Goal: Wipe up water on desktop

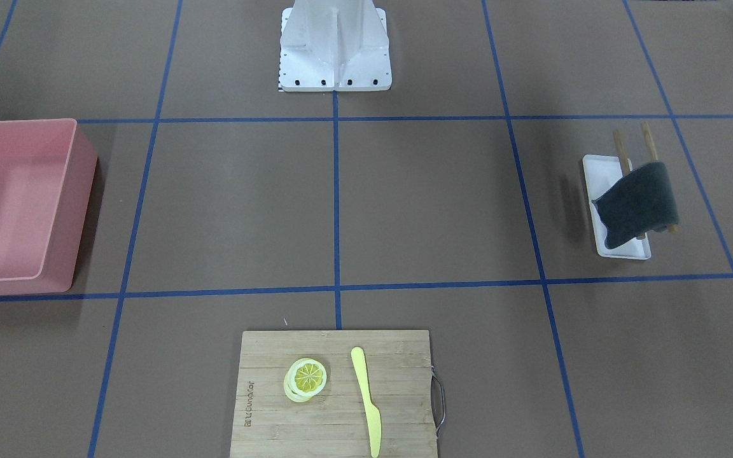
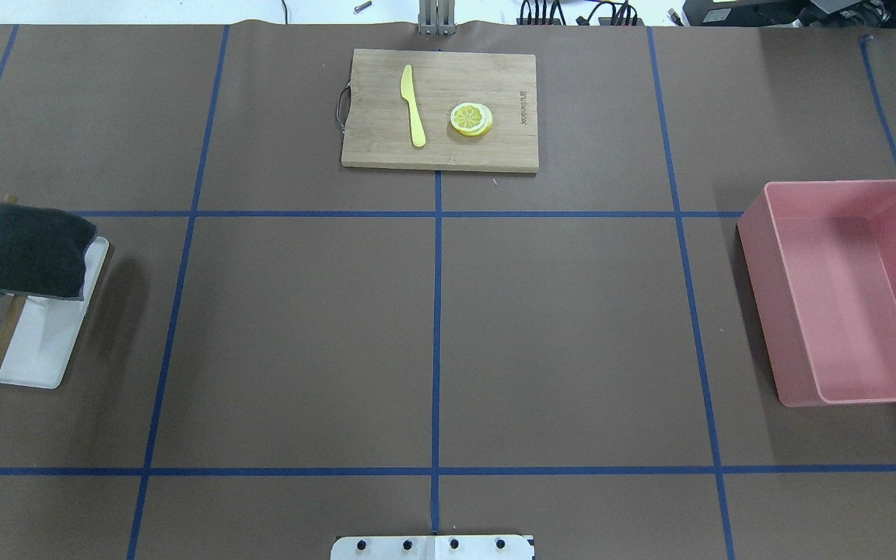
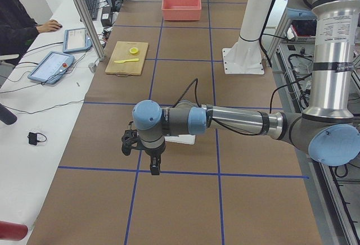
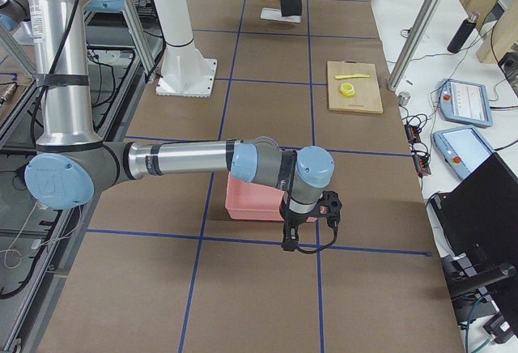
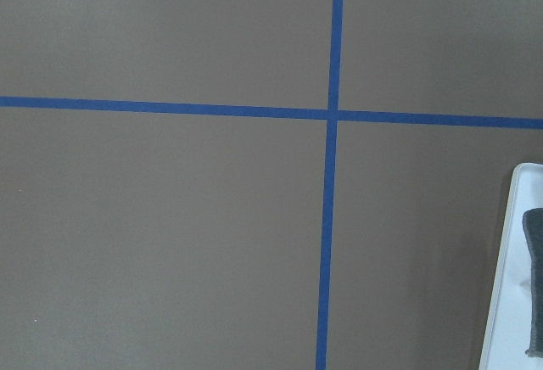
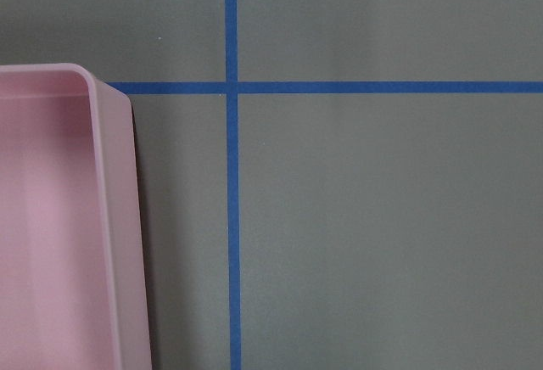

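Brown surface (image 2: 300, 334) taped into blue rectangles, with no water visible on it. Left of the cutting board (image 2: 440, 109), a dark cloth (image 2: 28, 250) hangs on a rack over a white tray (image 2: 36, 358), likely raised for easy grasping. The left tool (image 3: 153, 169) hovers beside the tray. The right tool (image 4: 288, 246) hovers by the pink bin (image 2: 845, 295), right of the board. I cannot tell whether either tool is wide or narrow.

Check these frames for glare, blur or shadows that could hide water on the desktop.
Overhead exterior: sharp, evenly lit, a soft shadow on the desktop beside the white tray. Right wrist-mounted: greyer colour cast, dark strip along the pink bin. Neither shows glare or water.
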`<state>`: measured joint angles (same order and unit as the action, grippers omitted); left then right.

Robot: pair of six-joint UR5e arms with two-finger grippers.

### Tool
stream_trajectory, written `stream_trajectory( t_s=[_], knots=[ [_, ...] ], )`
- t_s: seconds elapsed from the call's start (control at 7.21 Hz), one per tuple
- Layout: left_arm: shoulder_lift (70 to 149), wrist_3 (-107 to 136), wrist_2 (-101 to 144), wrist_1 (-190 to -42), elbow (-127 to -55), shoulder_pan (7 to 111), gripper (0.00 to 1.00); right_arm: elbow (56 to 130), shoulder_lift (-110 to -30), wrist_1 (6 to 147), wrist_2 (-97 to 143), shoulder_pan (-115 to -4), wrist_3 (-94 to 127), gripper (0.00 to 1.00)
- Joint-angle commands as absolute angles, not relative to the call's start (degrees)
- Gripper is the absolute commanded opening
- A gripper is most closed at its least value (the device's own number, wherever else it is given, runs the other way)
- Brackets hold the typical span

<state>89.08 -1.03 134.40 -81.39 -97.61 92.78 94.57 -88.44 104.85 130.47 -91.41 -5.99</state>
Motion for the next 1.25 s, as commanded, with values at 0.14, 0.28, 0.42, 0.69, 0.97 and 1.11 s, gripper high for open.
stream_trajectory(
  t_s=[0.14,0.28,0.42,0.69,0.97,1.11],
  knots=[
    [89.1,-1.0,134.5,-81.2,-98.1,92.9,0.98,94.5,-88.6,104.9,130.9,-91.4,-6.1,1.0],
    [89.0,-1.0,134.6,-81.3,-98.0,92.9,0.98,94.6,-88.7,104.9,132.2,-91.4,-6.1,1.0],
    [89.3,-0.9,134.5,-81.1,-98.1,92.9,0.98,94.6,-88.6,104.9,132.2,-91.4,-6.1,1.0],
    [89.3,-0.9,134.5,-81.0,-98.0,92.9,0.98,95.4,-88.5,104.9,132.0,-91.4,-6.0,1.0],
    [89.4,-0.9,134.5,-80.9,-97.7,92.9,0.98,96.1,-88.6,104.9,131.9,-91.4,-6.0,1.0],
    [89.4,-0.6,134.5,-81.2,-98.3,92.9,0.98,96.4,-88.7,104.9,131.8,-91.4,-6.1,1.0]
  ],
)
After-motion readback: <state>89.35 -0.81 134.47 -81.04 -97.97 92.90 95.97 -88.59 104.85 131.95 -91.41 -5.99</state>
